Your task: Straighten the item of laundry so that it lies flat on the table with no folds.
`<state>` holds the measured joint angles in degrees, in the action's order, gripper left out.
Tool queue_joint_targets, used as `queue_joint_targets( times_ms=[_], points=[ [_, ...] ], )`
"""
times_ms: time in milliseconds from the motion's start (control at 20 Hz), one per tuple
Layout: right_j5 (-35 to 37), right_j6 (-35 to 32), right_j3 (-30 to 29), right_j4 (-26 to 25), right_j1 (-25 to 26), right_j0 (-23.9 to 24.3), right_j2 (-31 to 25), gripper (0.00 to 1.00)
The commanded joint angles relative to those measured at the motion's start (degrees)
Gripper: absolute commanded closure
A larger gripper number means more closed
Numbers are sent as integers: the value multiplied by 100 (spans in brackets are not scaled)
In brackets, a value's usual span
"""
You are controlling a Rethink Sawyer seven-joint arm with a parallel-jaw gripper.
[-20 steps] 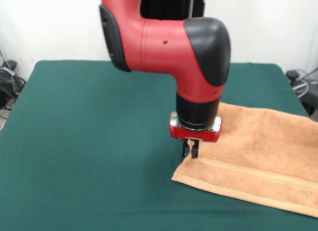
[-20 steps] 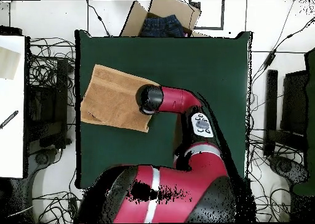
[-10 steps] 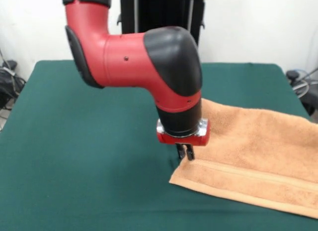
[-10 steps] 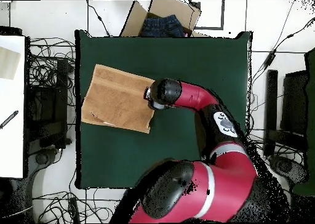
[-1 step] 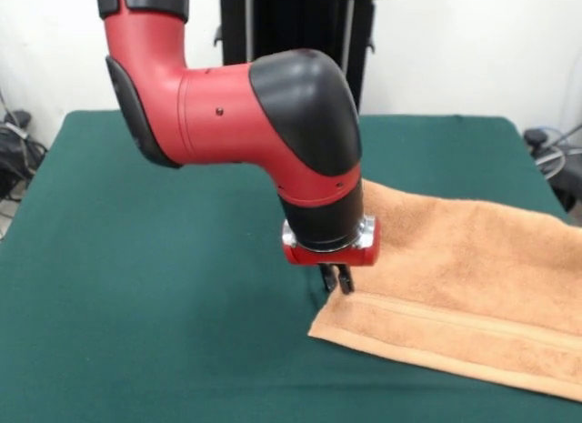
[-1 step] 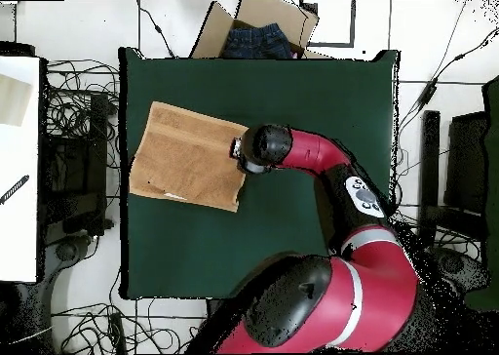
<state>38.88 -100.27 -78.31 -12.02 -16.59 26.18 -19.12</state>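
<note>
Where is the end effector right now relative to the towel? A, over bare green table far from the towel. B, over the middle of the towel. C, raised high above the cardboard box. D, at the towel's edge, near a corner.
D: the end effector sits low at the edge of the orange-tan towel, just behind its near corner in the front view.

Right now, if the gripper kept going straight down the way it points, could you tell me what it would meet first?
Most likely the towel: the gripper points straight down at its left edge, apparently already touching it, with the green table directly beneath. Depth is hard to judge.
</note>
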Motion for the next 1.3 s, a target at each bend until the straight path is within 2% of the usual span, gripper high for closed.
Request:
queue_joint_targets(
  times_ms=[50, 300, 500, 850, 1000, 1300],
  points=[
    [-635, 561, 456, -1007, 55, 192, 417, 100],
    [-760, 385, 323, -1146, -33, 214, 363, 100],
    [-383, 394, 424, -1202, -97, 131, 416, 100],
    [-164, 546, 610, -1405, -73, 115, 426, 100],
    [-206, 541, 495, -1444, -171, 156, 409, 100],
    [258, 789, 442, -1448, -446, 284, 271, 100]
  ],
)
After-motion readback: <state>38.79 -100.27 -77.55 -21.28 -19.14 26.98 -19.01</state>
